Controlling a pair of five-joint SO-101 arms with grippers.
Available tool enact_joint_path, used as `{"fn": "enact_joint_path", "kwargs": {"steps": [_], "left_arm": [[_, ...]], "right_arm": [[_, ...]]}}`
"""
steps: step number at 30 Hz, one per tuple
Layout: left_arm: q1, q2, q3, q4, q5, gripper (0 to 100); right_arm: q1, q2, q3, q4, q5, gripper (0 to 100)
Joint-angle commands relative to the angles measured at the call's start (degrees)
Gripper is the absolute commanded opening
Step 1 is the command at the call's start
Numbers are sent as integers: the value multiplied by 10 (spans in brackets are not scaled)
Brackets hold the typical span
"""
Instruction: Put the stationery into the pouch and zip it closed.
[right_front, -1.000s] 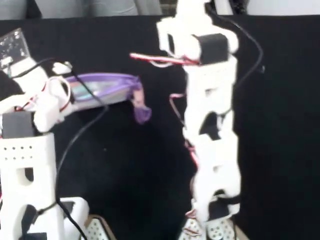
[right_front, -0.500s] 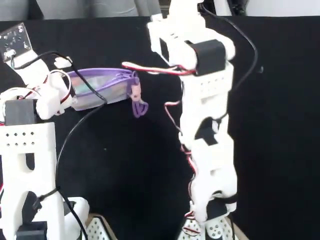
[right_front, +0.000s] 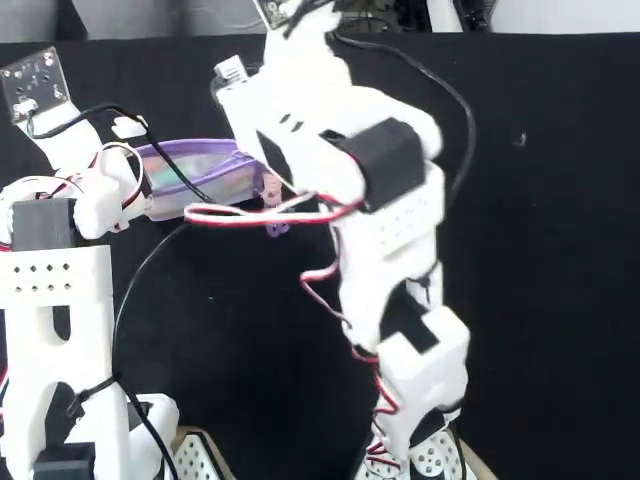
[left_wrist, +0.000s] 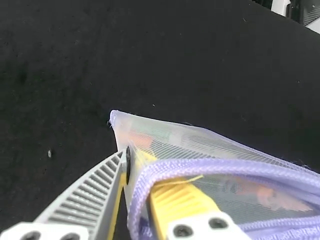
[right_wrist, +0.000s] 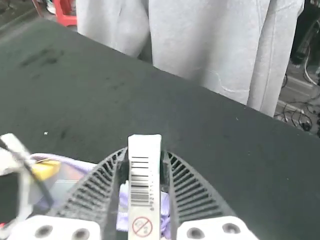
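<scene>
Swinging over from the middle, the right arm now leans left, its upper part across the free end of the pouch (right_front: 200, 172); half a second ago it stood nearly upright beside that end. The left arm and the pouch have hardly shifted in that time. The right tool (right_front: 233, 82) sits above and beyond the pouch, shut on a white, labelled bar (right_front: 229, 70). In the right wrist view the bar (right_wrist: 145, 172) stands gripped between the two ribbed fingers (right_wrist: 90, 192), with the purple pouch (right_wrist: 57, 162) below and to one side of them. The left tool (left_wrist: 131, 162) is clamped on the other end of the pouch (left_wrist: 225, 170), with a grey finger on one side of the mesh wall and a yellow one on the other. The pouch is held roughly level above the black worktop (right_front: 560, 250). Orange and pink shapes show through the mesh. A purple strap (right_front: 278, 228) hangs from the free end, partly behind a red and white cable. Whether the zip is open cannot be told.
</scene>
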Motion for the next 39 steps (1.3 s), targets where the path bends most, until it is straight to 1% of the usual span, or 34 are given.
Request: {"fn": "enact_joint_path", "kwargs": {"steps": [1,12,19,23,26,29,31,37,39], "left_arm": [[9,20,15,-1,-5,29],[8,20,17,-1,-7,29],[9,20,17,-1,-7,29],[5,20,18,2,-8,29],[5,20,18,3,-8,29],[5,20,18,3,-8,29],[5,20,18,3,-8,29],[5,20,18,4,-8,29],[5,20,18,4,-8,29]], "right_arm": [[-13,-83,43,19,-4,11],[-22,-241,157,16,-4,11],[-25,-288,245,-25,-4,11],[-54,-340,278,-36,0,11],[-51,-376,320,-65,0,11],[-24,-403,425,-136,0,11],[-20,-429,515,-200,-3,11],[-19,-572,822,-478,-2,11],[-21,-625,902,-550,-1,11]]}}
